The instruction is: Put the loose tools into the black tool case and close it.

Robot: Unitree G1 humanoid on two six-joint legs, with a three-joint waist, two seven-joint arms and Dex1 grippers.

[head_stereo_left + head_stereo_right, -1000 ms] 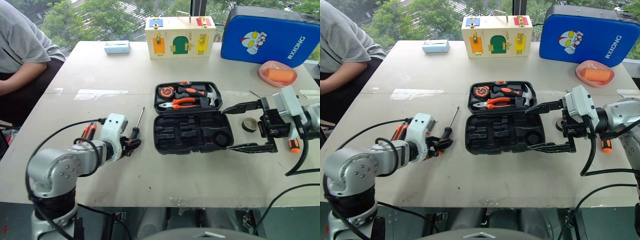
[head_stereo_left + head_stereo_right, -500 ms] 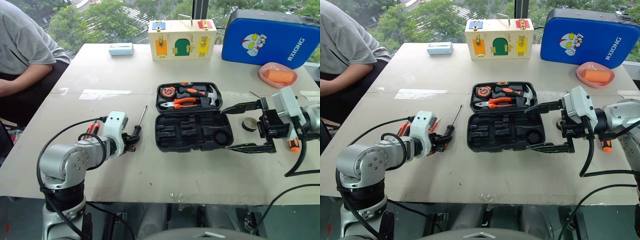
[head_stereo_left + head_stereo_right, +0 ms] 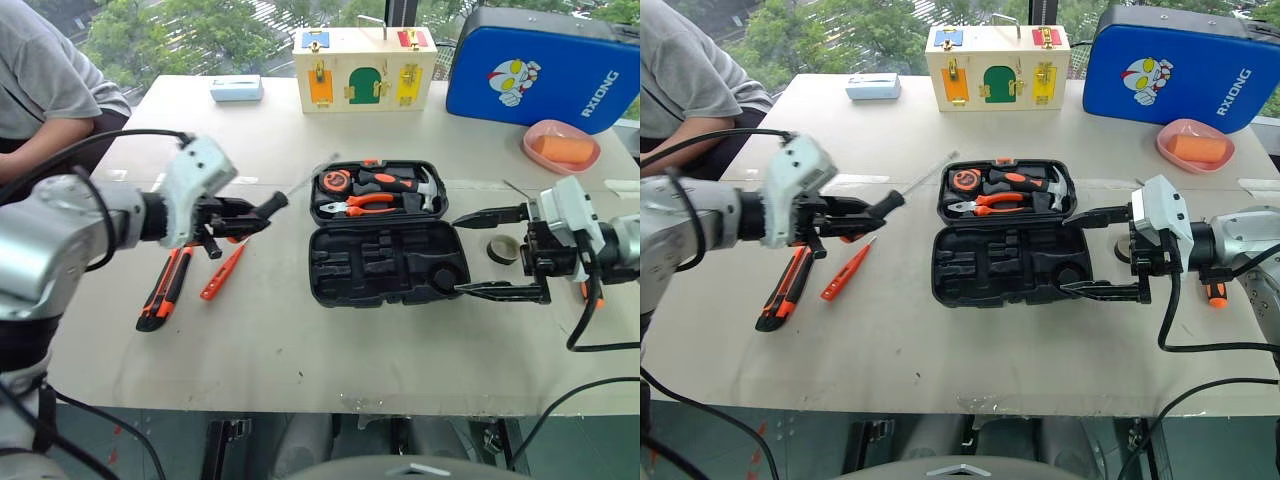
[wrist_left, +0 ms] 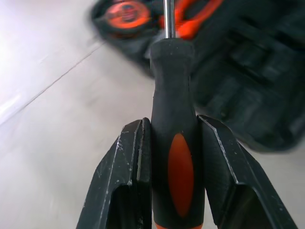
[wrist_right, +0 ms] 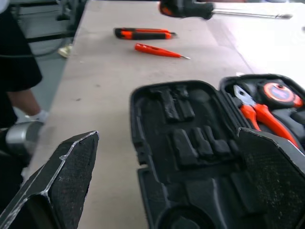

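Left claw (image 3: 240,218) has lifted off the counter (image 3: 300,340) since a second ago, taking a black-and-orange screwdriver (image 3: 258,209) with it; shaft now points toward the black tool case (image 3: 385,262). That uncovers the utility knife (image 3: 166,287) and the slim orange tester screwdriver (image 3: 222,272), both flat on the counter below the arm. Right claw (image 3: 500,252) hasn't moved.

Risks:
- Left wrist view shows the grip low on the handle, so most of the tool sticks out past the fingers. Judging by that, it could pivot or slip on the way over.
- Long shaft leads. It could snag the case rim or the pliers (image 3: 358,207) in the lid half and shove the case.
- Right claw sits right at the case's right edge, so there's a collision risk if the left arm overshoots.

Claws: left is clamped on the screwdriver handle, both fingers (image 4: 128,171) pressed to its sides. Right is spread wide and holds nothing, its lower finger just beside the case. Tape roll (image 3: 499,249) sits between the right fingers, still on the counter.
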